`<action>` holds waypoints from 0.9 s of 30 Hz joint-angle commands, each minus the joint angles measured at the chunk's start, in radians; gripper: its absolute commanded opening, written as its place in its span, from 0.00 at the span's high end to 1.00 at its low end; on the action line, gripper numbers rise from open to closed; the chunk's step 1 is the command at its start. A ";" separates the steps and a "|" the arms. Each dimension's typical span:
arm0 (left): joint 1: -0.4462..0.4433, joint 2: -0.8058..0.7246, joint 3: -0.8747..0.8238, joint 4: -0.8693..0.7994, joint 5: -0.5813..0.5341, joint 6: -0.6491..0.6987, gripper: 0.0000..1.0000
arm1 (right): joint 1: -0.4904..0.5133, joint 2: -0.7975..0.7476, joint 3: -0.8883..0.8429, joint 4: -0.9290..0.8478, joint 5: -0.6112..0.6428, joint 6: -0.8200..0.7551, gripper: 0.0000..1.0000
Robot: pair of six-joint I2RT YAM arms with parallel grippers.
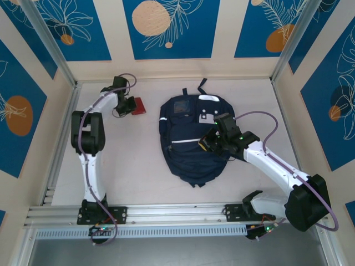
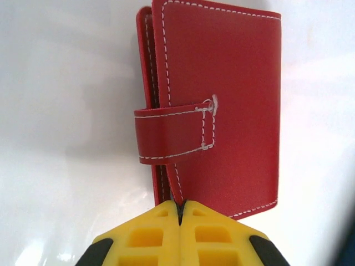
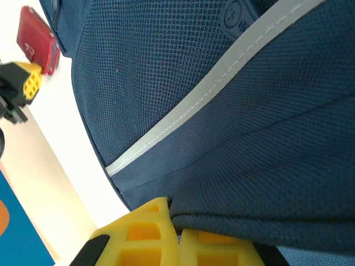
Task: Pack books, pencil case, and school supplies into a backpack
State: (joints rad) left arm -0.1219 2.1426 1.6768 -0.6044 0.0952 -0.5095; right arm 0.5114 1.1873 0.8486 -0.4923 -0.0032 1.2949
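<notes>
At ten o'clock of backpack (image 1: 188, 158), red case (image 2: 222, 100) in closed left pincer (image 2: 180, 206) — right pincer (image 3: 176, 221) closed on backpack fabric.

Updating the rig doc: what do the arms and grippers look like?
Both the left arm and right arm have white links, black joint housings and a purple-grey cable looping alongside. Left gripper and right gripper: yellow moulded fingers with rectangular recesses, black at the outer edges.
</notes>
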 commanded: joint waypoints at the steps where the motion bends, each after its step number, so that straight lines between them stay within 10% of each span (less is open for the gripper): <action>1: 0.000 -0.177 -0.211 0.047 0.033 -0.004 1.00 | 0.001 -0.008 0.032 -0.016 0.011 -0.044 0.99; 10: -0.003 -0.532 -0.662 0.103 0.159 -0.046 1.00 | 0.022 0.011 0.031 -0.060 0.055 -0.072 0.96; 18: -0.033 -0.784 -0.890 -0.032 0.220 -0.033 1.00 | 0.130 0.061 0.167 -0.341 0.252 -0.149 0.54; 27: -0.103 -0.896 -1.002 -0.066 0.284 -0.070 1.00 | 0.313 0.100 0.391 -0.515 0.437 -0.161 0.40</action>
State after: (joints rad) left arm -0.2070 1.2652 0.6949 -0.6315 0.3363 -0.5644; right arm 0.7826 1.2667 1.1652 -0.9199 0.3302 1.1496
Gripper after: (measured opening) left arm 0.040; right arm 0.593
